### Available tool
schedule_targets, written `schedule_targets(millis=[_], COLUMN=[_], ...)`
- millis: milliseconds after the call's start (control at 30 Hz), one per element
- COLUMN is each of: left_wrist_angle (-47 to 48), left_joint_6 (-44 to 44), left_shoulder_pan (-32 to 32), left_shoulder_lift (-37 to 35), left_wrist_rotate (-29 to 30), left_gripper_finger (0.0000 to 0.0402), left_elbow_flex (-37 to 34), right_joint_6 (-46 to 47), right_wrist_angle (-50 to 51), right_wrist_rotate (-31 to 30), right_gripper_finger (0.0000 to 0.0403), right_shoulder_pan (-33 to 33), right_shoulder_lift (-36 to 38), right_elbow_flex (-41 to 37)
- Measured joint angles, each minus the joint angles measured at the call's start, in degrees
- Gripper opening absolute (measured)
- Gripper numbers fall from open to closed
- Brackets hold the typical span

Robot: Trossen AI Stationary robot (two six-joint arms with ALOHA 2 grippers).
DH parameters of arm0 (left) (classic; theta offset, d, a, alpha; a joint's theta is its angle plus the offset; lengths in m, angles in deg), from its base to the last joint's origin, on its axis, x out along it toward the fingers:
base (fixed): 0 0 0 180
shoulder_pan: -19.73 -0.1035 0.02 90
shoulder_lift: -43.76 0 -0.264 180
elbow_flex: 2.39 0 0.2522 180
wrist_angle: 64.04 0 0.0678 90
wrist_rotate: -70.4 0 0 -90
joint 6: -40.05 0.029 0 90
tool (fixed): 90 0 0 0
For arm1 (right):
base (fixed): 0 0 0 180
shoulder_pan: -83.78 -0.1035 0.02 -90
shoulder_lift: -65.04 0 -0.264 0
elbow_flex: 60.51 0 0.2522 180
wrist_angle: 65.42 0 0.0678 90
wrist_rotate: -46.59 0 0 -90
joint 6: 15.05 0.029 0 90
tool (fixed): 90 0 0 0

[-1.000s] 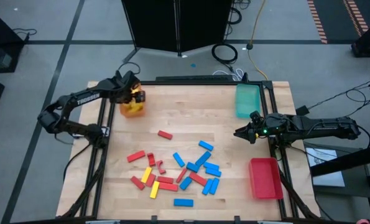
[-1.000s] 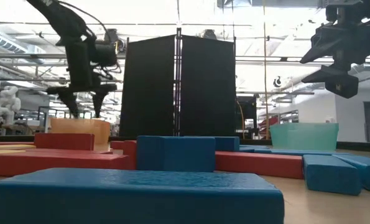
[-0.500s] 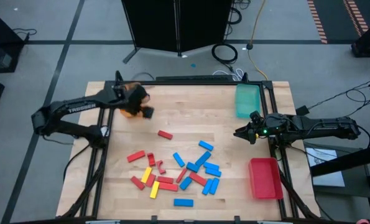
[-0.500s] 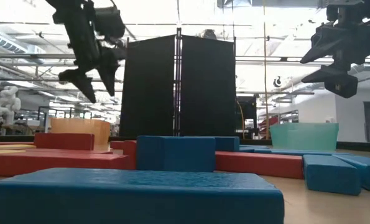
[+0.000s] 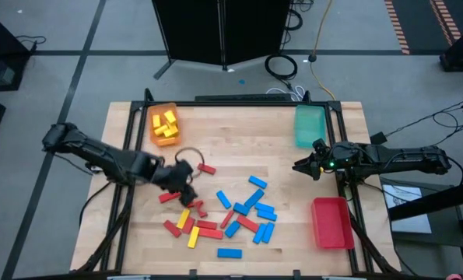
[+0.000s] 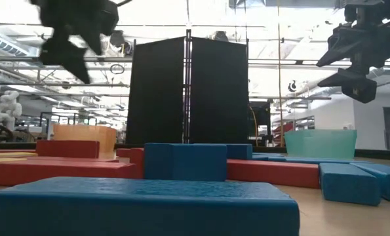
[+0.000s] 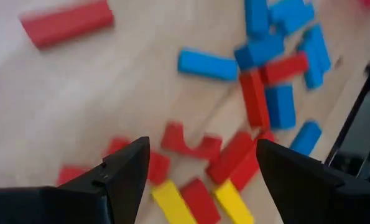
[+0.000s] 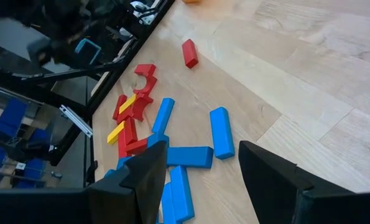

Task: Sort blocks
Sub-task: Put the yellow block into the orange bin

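The left gripper [image 5: 186,180] hung over the left part of the bench [image 5: 231,132], its fingers [image 7: 125,171] spread apart with nothing between them, just above the red and yellow blocks [image 5: 194,225] at the left edge of the scattered pile. The blue blocks [image 5: 256,204] lay mostly on the pile's right side, and one red block [image 5: 207,168] sat apart, nearer the middle. Several yellow blocks [image 5: 165,127] rested in the orange tray [image 5: 154,117] at the far left corner. The right gripper [image 5: 299,166] waited at the right edge between the teal tray [image 5: 309,126] and the red tray [image 5: 331,222], fingers [image 8: 141,177] parted and empty.
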Motion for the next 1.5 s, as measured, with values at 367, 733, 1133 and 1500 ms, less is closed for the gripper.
schedule_targets(millis=[367, 733, 1133, 1500], left_wrist_angle=[-0.6, -1.2, -1.3, 2.5], left_joint_6=[-28.0, -41.0, -40.8, -38.7], left_shoulder_pan=[11.2, 12.5, 9.5, 6.5], left_shoulder_lift=[11.2, 23.1, 24.1, 23.3], left_wrist_rotate=[-0.4, -7.1, -6.3, -2.5], left_gripper_finger=[0.029, 0.029, 0.029, 0.029], left_elbow_flex=[0.0, 0.0, 0.1, 0.0], right_joint_6=[0.0, 0.0, -1.5, -1.5], right_wrist_angle=[-0.1, -0.1, 0.1, 0.2], right_wrist_rotate=[0.2, 0.3, 0.5, 0.8], right_gripper_finger=[0.0194, 0.0194, 0.0194, 0.0194], right_shoulder_pan=[0.0, 0.0, 0.0, 0.0], right_shoulder_lift=[0.0, 0.0, 0.0, 0.0], right_elbow_flex=[0.0, 0.0, 0.0, 0.0])
